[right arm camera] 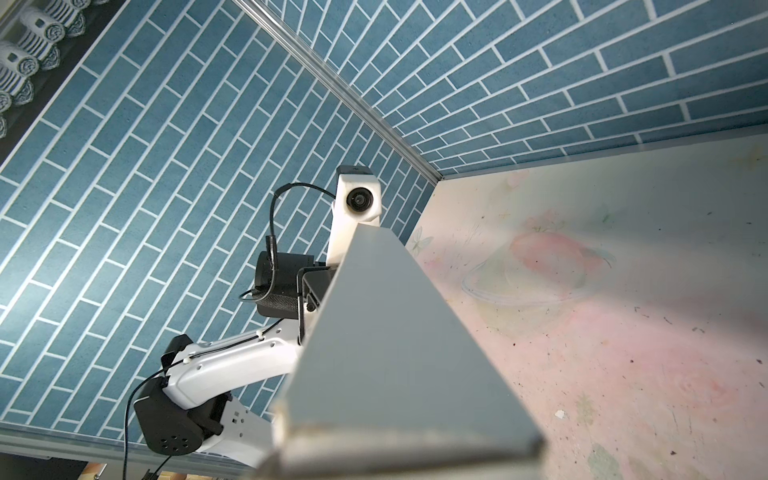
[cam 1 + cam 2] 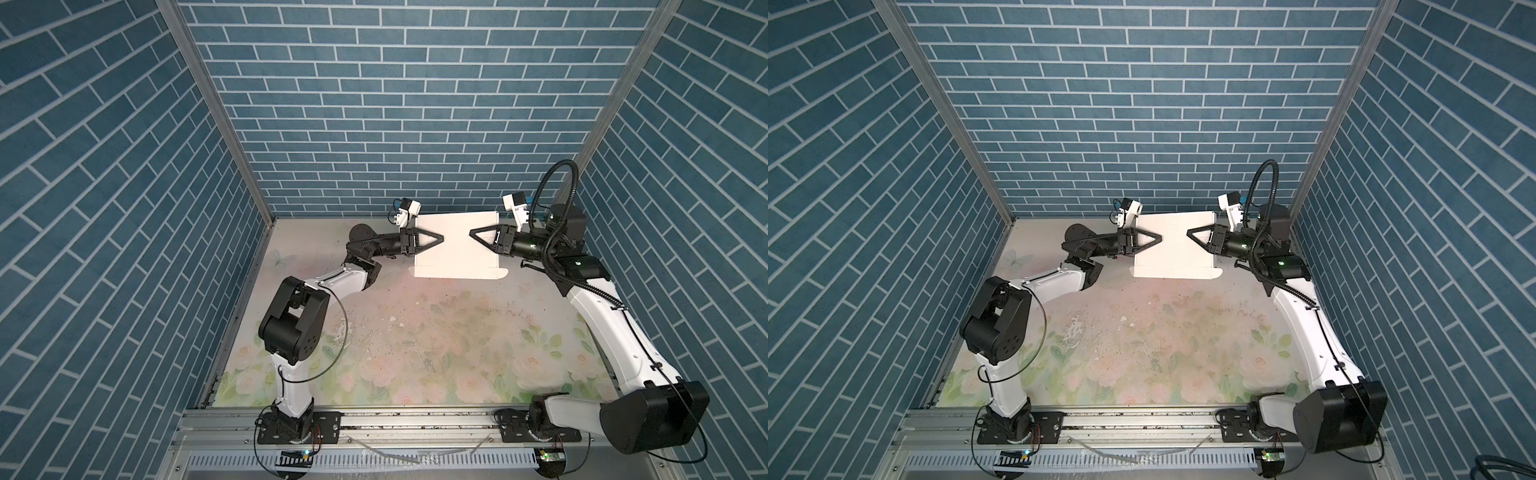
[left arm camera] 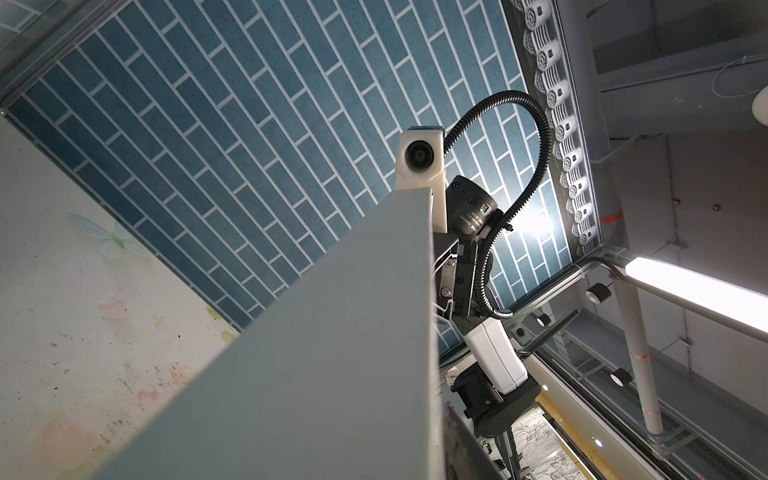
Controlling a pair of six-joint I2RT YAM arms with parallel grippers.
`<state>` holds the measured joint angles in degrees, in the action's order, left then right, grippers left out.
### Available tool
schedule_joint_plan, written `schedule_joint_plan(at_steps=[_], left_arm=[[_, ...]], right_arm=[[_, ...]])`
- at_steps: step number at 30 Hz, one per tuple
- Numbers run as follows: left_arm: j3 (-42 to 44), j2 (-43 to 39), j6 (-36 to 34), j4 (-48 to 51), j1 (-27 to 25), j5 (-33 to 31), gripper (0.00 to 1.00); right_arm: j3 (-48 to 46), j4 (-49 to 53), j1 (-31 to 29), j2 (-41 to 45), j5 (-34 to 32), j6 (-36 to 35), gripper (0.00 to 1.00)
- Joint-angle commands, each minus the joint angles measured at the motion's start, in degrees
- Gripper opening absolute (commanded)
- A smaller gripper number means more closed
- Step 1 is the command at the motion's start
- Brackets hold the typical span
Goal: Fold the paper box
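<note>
High above the flower-printed table hangs the white paper box. The left gripper reaches over its left side and the right gripper over its right, the 2 tips near but apart. Whether either clamps the cardboard cannot be told, since in both wrist views the box hides the fingers. Just behind rises the blue brick wall.
</note>
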<state>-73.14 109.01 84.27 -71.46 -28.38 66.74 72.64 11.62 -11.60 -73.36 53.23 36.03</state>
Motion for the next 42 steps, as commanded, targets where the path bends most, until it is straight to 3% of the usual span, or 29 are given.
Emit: schedule_joint_plan(at_steps=[1, 7, 11, 21, 26, 35, 42], left_arm=[[-4.2, -1.0, 1.6, -9.0, -3.4, -0.5, 0.47], [-4.5, -0.7, 2.3, -9.1, -3.4, -0.1, 0.30], [-4.6, -0.4, 2.8, -9.1, -3.3, -0.6, 0.26], [-4.0, 0.6, 3.6, -9.1, -1.5, -2.6, 0.20], [-2.3, 0.5, 4.9, -9.1, 1.6, -3.2, 0.18], [2.3, 0.4, 10.8, -8.9, 6.8, -5.4, 0.17], [8.3, -2.2, 12.0, 4.7, 8.6, -7.6, 0.16]], right_arm=[[-1.3, 3.0, -1.5, -2.8, -5.6, -2.0, 0.11], [-0.9, 3.0, -1.5, -3.0, -5.5, -1.9, 0.12], [-1.0, 3.1, -1.5, -2.8, -5.6, -1.8, 0.16], [-0.8, 5.3, -1.3, 0.6, -7.7, -3.6, 0.54], [-0.2, 8.2, 0.0, 3.9, -9.6, -5.2, 0.68], [3.7, 15.8, 2.1, 7.7, -11.8, -10.3, 0.72], [4.4, 17.1, 2.3, 10.6, -18.8, -16.5, 0.73]])
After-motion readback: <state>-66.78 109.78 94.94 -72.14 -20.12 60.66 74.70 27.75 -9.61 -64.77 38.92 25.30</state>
